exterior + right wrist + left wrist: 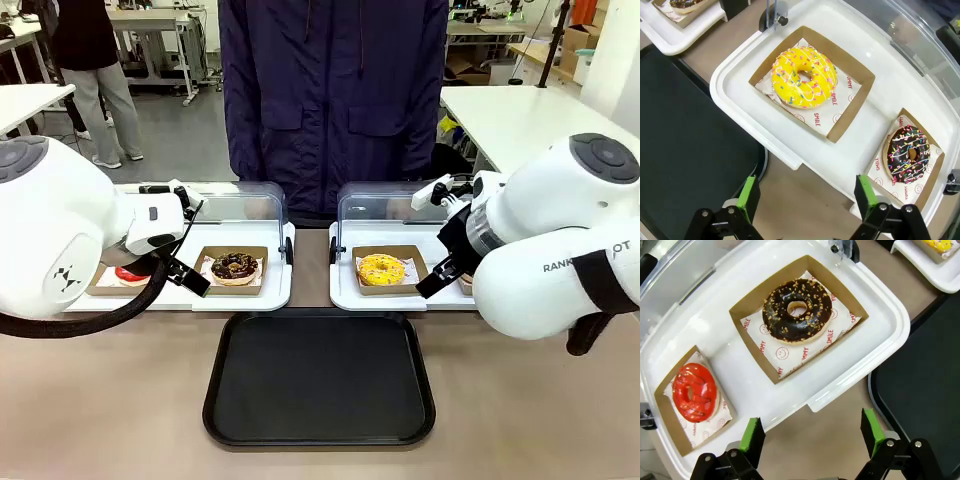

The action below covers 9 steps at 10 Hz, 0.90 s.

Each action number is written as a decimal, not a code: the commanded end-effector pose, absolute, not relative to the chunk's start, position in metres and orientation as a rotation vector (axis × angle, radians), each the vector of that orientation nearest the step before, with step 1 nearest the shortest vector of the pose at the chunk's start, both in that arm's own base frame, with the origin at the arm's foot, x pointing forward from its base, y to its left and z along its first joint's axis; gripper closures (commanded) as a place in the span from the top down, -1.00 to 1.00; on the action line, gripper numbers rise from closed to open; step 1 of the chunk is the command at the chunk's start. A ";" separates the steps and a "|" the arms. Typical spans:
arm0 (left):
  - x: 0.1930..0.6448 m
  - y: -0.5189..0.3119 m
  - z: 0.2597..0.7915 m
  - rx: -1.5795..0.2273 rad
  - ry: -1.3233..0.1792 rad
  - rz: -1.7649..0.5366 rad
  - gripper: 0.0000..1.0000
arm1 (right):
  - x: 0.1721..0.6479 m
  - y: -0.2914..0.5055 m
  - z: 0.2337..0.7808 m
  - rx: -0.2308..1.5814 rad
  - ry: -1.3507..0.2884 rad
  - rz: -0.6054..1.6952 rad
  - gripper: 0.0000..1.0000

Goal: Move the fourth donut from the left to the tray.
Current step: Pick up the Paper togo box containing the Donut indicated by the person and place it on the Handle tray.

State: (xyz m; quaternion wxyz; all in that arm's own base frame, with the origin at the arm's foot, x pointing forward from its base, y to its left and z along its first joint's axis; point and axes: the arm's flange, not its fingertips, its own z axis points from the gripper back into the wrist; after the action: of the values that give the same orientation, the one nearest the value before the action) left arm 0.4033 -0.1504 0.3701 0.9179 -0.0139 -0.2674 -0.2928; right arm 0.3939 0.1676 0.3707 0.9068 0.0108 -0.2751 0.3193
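Fourth donut (pixel 908 156) on white display tray (pixel 871 129); black tray (pixel 318 385) on brown table (pixel 100 400).

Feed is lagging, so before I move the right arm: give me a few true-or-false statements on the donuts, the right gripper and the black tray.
1. The fourth donut is in a white display tray. True.
2. The right gripper is shut on it. False: its jaws stand open, holding nothing.
3. A donut lies on the black tray. False: none is on it.
4. The yellow donut shares that white display tray. True.
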 end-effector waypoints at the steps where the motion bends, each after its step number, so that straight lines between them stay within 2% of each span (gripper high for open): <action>1: 0.403 -0.150 0.370 -0.029 -0.551 -0.602 1.00 | 0.394 0.168 0.371 0.022 -0.568 0.659 1.00; 9: 0.403 -0.150 0.370 -0.029 -0.551 -0.602 1.00 | 0.394 0.168 0.371 0.022 -0.568 0.659 1.00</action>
State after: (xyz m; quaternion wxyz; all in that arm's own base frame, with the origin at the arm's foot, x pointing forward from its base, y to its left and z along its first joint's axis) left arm 0.4033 -0.1505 0.3701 0.9179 -0.0139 -0.2674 -0.2927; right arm 0.3938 0.1678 0.3707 0.9064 0.0101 -0.2751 0.3205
